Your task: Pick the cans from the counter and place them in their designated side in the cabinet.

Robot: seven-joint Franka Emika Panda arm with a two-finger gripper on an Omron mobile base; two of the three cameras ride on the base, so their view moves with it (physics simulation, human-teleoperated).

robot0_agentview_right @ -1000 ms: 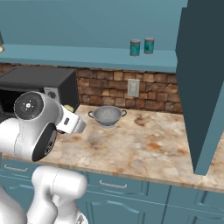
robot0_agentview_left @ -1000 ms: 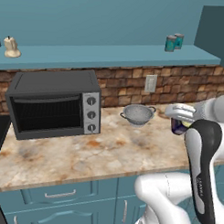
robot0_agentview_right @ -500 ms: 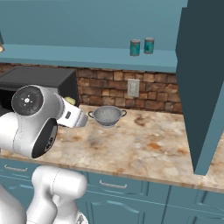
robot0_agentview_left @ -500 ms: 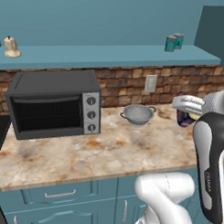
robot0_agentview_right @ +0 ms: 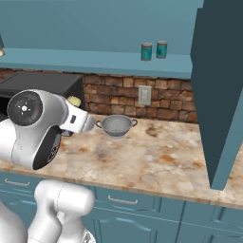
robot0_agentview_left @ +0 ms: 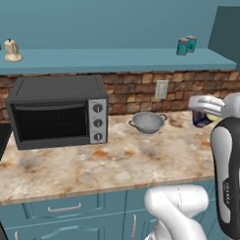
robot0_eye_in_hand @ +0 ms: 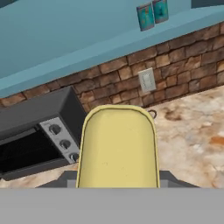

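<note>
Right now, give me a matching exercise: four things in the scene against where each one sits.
Things:
1. dark blue can
2. colander
3. two teal cans
4. toaster oven

Places:
A. on the counter, left end, against the brick wall
B. on the teal shelf, right part
C. held in the gripper, above the counter
D. on the counter under the wall outlet

Pairs: 1-C, 2-D, 3-B, 4-A
</note>
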